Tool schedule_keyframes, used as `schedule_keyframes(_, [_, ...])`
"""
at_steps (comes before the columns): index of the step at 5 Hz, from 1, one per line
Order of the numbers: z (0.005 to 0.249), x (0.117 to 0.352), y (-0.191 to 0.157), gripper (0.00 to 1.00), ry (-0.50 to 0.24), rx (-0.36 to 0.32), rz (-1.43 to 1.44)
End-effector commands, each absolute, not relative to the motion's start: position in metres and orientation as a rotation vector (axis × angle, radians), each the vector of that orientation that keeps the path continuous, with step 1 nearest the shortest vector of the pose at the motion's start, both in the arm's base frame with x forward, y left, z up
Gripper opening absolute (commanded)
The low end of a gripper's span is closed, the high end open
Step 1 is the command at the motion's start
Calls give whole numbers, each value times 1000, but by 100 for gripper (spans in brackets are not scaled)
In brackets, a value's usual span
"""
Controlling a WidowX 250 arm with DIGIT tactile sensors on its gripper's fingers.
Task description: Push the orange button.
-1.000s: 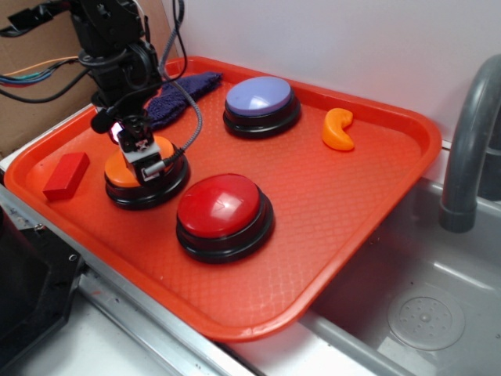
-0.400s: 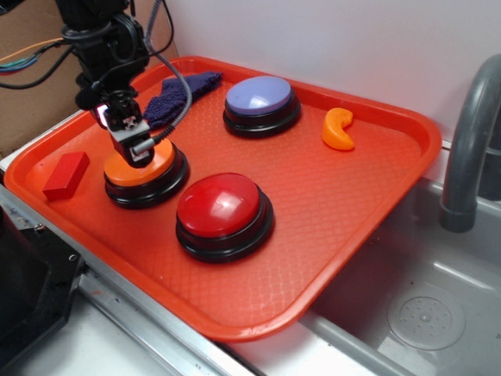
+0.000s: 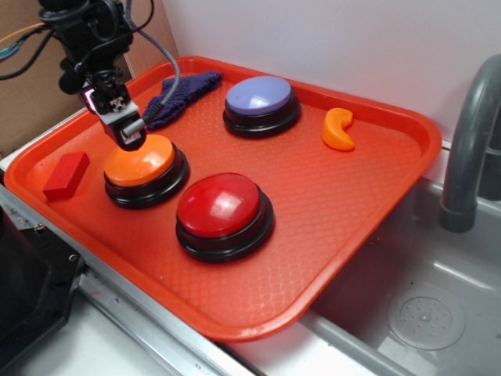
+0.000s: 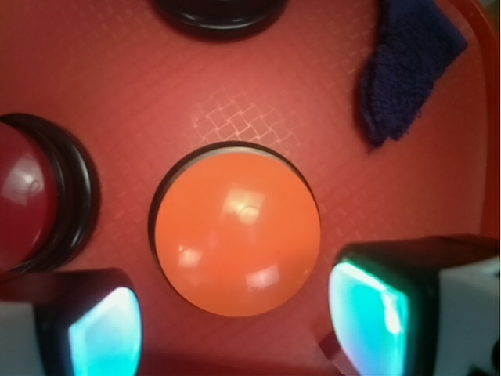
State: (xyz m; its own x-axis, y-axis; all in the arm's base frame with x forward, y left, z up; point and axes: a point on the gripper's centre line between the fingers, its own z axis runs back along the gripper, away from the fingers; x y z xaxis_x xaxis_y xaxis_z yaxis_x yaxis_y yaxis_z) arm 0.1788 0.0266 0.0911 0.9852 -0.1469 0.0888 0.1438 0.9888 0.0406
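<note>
On the red tray [image 3: 368, 188], the orange button [image 3: 139, 163] sits just below the gripper [image 3: 127, 135], whose jaws stand apart and empty, so a good press likely means descending straight onto the dome's centre.

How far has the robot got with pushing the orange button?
A second ago the gripper sat low on the orange button, so the push looks done. Now it has lifted off toward the button's back edge, and the wrist view shows the whole dome clear between its fingers. Only pulling away looks left.
</note>
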Motion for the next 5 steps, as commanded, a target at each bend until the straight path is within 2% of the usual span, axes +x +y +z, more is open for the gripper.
schedule_keyframes(1, [113, 180, 30, 100, -130, 86, -124])
schedule_keyframes(2, [119, 179, 29, 100, -115, 106, -110])
schedule_keyframes(3, [121, 178, 30, 100, -115, 45, -96])
schedule_keyframes(5, [137, 170, 32, 100, -133, 40, -62])
